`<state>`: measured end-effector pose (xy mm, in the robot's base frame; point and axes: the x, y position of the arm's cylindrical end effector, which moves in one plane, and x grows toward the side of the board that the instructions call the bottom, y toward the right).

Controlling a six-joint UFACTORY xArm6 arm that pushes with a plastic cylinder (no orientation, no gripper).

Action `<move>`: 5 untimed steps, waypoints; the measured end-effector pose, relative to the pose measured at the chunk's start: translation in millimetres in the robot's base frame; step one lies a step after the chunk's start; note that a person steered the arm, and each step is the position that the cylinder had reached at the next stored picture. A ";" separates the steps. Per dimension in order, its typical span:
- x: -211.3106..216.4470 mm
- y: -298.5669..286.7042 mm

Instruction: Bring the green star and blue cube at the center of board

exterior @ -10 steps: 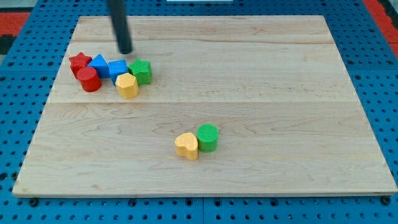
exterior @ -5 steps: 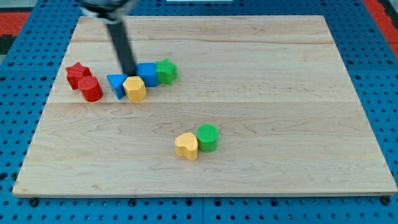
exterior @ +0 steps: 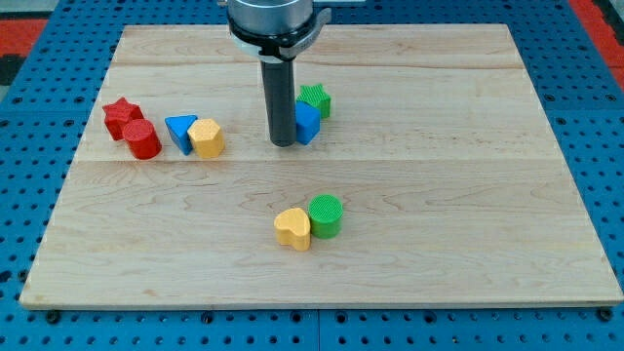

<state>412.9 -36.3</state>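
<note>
Push step judged underway: rod tip (exterior: 282, 143) is pressed against the left face of the blue cube (exterior: 306, 123), small green star (exterior: 314, 99) touching behind; no end effector jaws fitted, nothing held; a downward nudge across the wooden tabletop (exterior: 468, 195) is judged still needed to centre both

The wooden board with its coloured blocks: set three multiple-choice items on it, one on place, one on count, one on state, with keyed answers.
1. Where is my tip?
A. Against the blue cube's left side in the view
B. Beside the red star block
C. Off the wooden board

2. How many yellow blocks lie on the board?
A. One
B. Two
C. Three

3. The green star block and the blue cube are
A. stacked
B. far apart
C. touching

Answers: 1 A, the rod's end meets the cube. 2 B, one beside the blue triangular block, one beside the green cylinder. 3 C, no gap shows between them.
</note>
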 end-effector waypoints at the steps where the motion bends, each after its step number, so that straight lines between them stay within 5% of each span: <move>1: 0.0 0.0; 5: 1.9 6.9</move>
<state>414.8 -29.4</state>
